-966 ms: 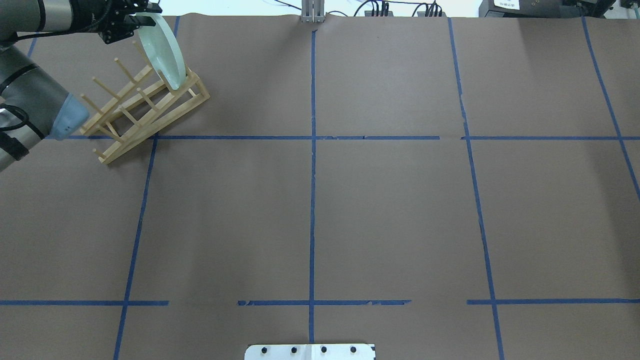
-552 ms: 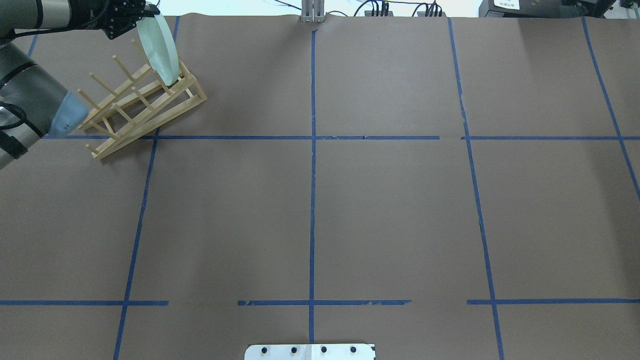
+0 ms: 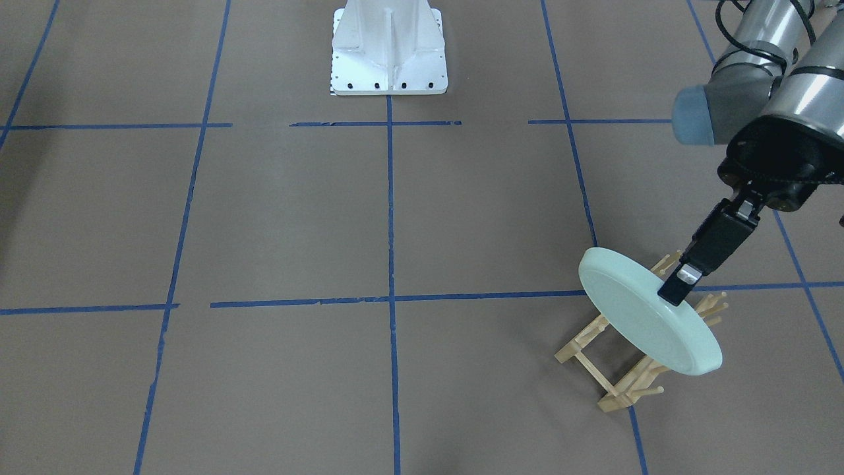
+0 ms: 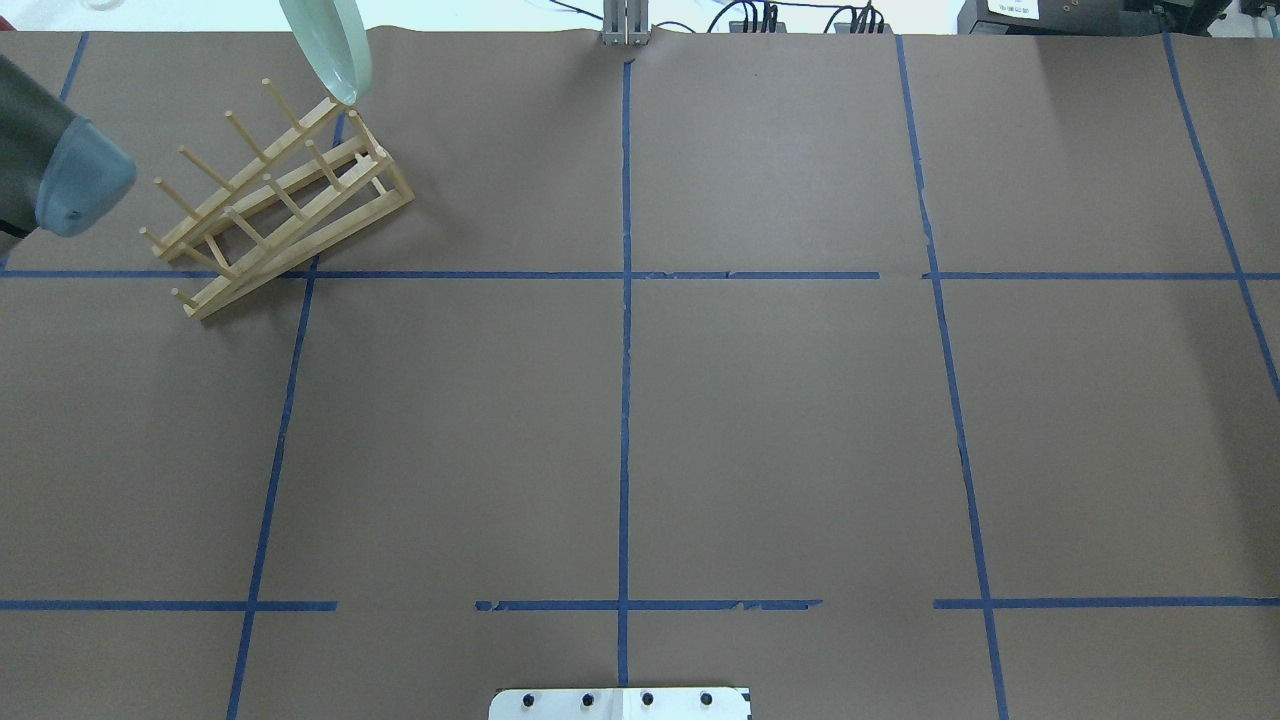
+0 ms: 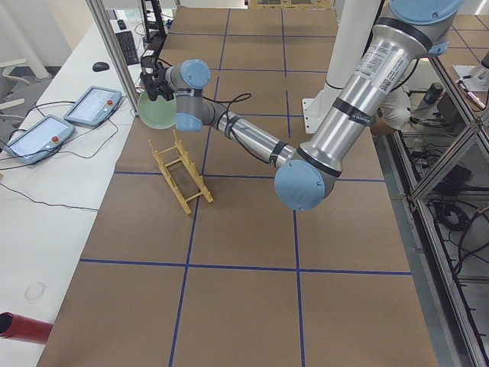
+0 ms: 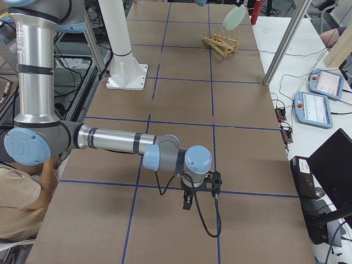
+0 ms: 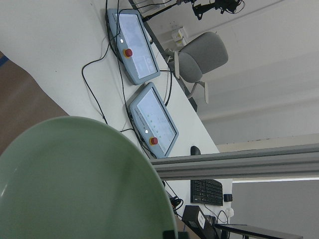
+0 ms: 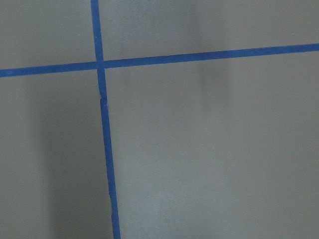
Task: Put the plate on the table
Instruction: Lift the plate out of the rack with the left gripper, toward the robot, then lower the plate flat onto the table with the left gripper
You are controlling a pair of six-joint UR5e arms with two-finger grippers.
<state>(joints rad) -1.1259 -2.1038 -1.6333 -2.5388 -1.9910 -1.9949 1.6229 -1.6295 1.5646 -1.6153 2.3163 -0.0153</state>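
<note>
The left gripper point(image 3: 675, 289) was clenched on the rim of the plate point(image 3: 630, 310). The plate hung tilted in the air above the wooden rack point(image 3: 616, 389), clear of the table point(image 3: 297, 218). The right gripper point(image 6: 187, 201) hung low over the table, well apart from them; it was open.

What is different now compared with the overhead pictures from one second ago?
The left tool, still gripping the plate by its rim, has lifted it out of the wooden rack. The rack first slid slightly toward the overhead view's left, then stayed put. The table is unchanged.
</note>
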